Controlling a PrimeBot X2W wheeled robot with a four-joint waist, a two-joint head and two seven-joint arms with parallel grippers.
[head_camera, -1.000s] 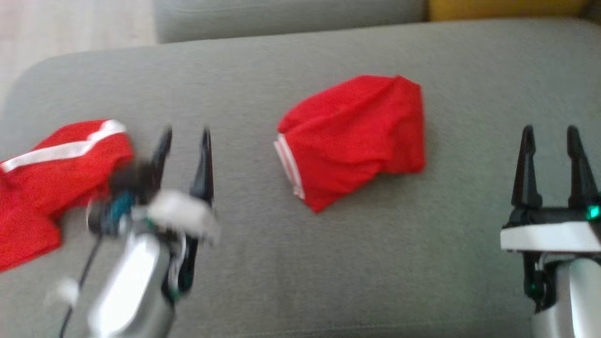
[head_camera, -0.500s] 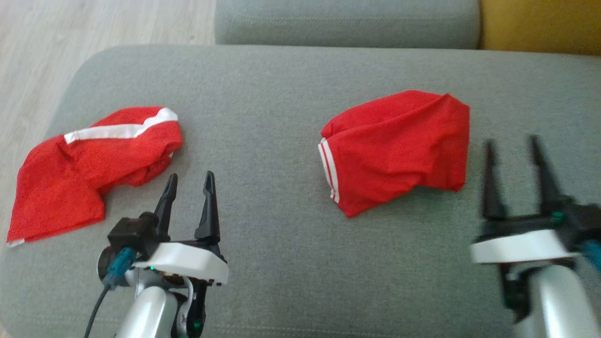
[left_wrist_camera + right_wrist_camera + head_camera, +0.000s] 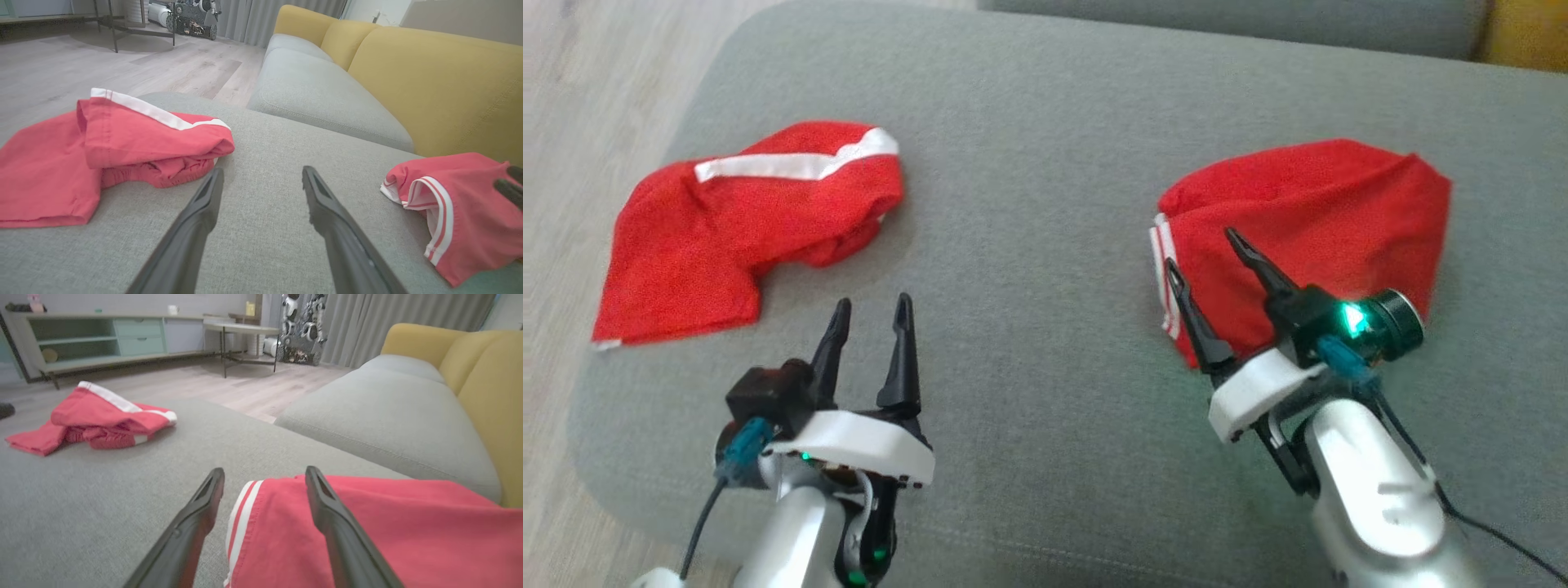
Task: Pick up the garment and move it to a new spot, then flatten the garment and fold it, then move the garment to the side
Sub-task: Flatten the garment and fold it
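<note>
Right gripper (image 3: 1202,250) is hovering wide open, empty, over the red garment (image 3: 1339,204) lying crumpled on the grey cushion (image 3: 1045,163); it's looking light and floppy; the striped hem (image 3: 1158,237) is offering the best pinch.

Left: left red garment (image 3: 727,229) lies crumpled by the cushion's edge, just beyond the left gripper (image 3: 873,300).
Right: right red garment (image 3: 1339,204) lies under the spread right gripper (image 3: 1201,248).
Centre: bare grey cushion (image 3: 1029,245) between them, free to pass.
Far side: yellow backrest (image 3: 429,90) blocks.
</note>
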